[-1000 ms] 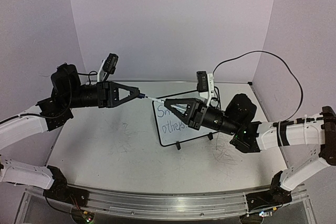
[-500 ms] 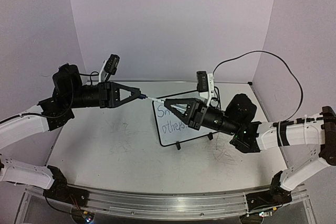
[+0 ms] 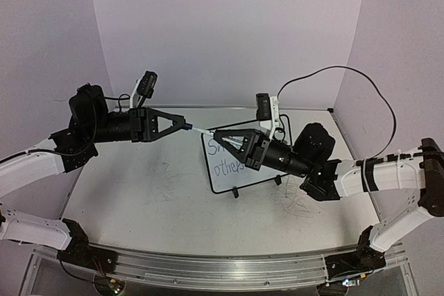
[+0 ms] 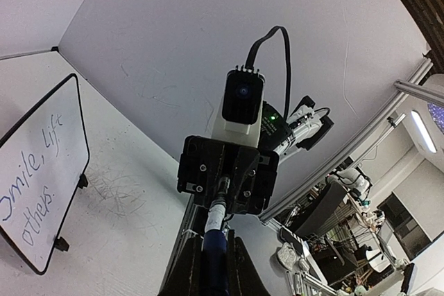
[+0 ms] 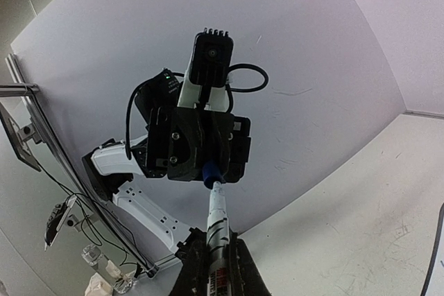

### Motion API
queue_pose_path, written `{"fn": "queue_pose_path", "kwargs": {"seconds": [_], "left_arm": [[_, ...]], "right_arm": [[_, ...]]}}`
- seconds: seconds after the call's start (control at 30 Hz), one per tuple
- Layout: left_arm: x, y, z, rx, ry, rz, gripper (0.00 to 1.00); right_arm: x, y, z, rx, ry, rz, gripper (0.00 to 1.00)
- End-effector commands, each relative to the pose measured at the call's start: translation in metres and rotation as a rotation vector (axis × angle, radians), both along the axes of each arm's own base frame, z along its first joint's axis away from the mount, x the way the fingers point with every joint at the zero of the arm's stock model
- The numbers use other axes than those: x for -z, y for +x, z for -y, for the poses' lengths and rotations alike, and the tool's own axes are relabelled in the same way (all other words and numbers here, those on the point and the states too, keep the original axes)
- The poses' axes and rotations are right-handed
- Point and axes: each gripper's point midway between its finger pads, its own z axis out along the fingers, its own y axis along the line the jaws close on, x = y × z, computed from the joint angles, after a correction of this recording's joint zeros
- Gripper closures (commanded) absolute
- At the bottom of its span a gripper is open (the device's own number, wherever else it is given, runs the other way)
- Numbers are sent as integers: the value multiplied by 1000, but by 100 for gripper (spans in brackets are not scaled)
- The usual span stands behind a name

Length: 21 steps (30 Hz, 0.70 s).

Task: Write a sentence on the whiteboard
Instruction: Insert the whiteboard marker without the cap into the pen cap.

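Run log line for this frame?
sentence: written on whiteboard | left tool: shut on blue cap | right tool: shut on marker | cap meets marker

The top camera looks down from above and behind the arm bases (image 3: 73, 240) onto the whole worktop (image 3: 139, 199). Each wrist camera sits close behind its own jaws, looking along them at the opposite arm (image 4: 295, 126). Top and left wrist views share the whiteboard (image 4: 41, 171).
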Motion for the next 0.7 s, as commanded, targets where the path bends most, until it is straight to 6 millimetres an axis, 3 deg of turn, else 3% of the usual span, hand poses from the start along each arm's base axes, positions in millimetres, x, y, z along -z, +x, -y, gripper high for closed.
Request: {"fn": "queue_pose_path", "kwargs": {"seconds": [0.0,0.2,0.33,0.5,0.67], "left_arm": [[-12,-7,2,30,-31,35,100],[-7,-5,7,45,-17,24,100],[-5,-7,17,64,-10,31,100],[10,-16,42,93,24,22,100],[16,-23,47,126,36,22,100]], "right_arm": [[-32,-4,-6,-28,84,48,100],[-37,-1,-21,-57,92,50,100],[-36,-4,-47,-127,99,36,100],[-39,-8,-77,-197,101,41,100],[-30,-11,-81,-206,20,86,100]]}}
